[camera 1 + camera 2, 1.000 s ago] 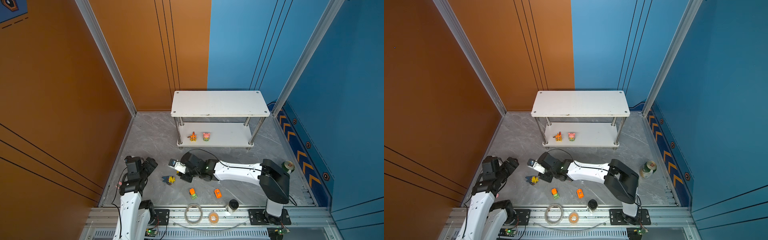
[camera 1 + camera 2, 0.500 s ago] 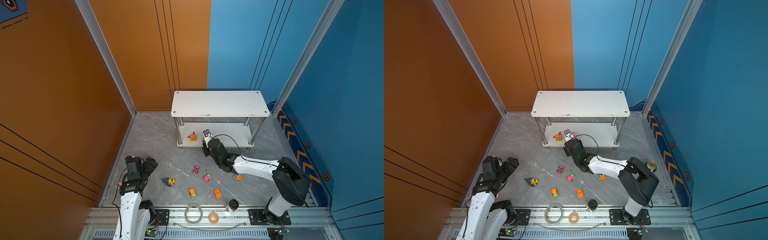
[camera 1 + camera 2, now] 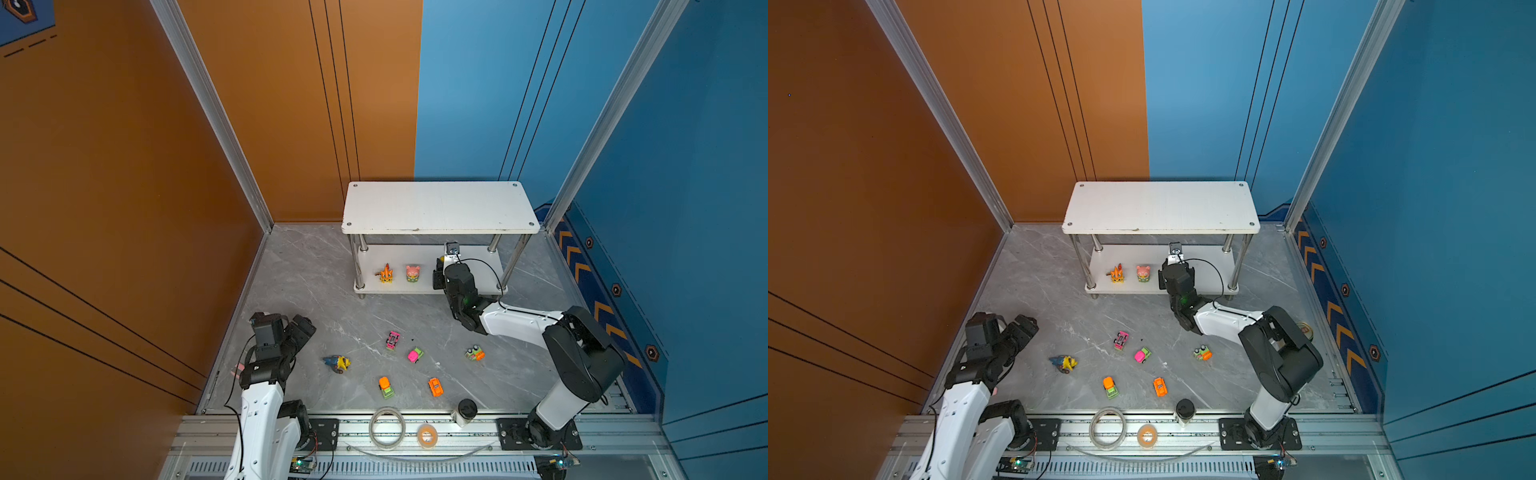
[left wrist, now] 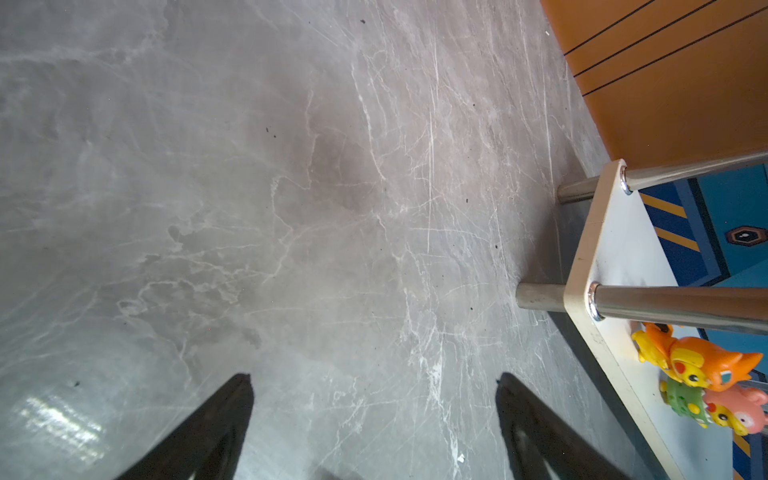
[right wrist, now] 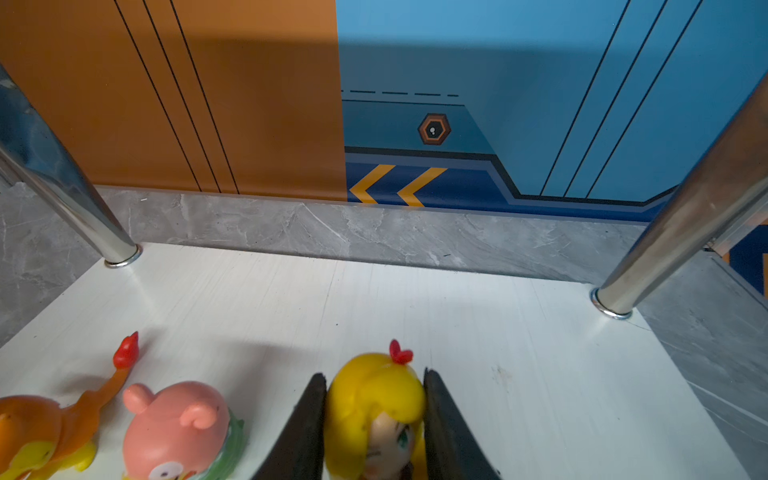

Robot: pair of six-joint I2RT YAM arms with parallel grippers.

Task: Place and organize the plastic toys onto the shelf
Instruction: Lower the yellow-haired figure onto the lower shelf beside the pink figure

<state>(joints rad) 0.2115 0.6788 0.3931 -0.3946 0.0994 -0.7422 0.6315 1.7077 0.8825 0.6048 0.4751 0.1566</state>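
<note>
The white two-tier shelf (image 3: 440,205) stands at the back. On its lower board (image 5: 519,345) stand an orange figurine (image 3: 386,274) and a pink figurine (image 3: 412,274). My right gripper (image 5: 374,386) is shut on a yellow-haired figurine (image 5: 376,399), low over that board just right of the pink one (image 5: 174,424). My left gripper (image 4: 374,382) hangs open and empty over bare floor at the left. On the floor lie a blue-yellow figurine (image 3: 337,363), a pink car (image 3: 392,340), a pink-green car (image 3: 415,355), a green-orange car (image 3: 475,353), an orange-green car (image 3: 386,387) and an orange car (image 3: 435,387).
Two tape rolls (image 3: 387,428) (image 3: 427,435) and a black-lidded cup (image 3: 466,409) sit on the front rail. A green can (image 3: 1304,330) stands behind my right arm's elbow. Chrome posts (image 5: 665,232) flank the lower board. Walls close in on three sides.
My right arm has carried the yellow figurine from the floor at the left up to the shelf's lower board. The left arm has not moved.
</note>
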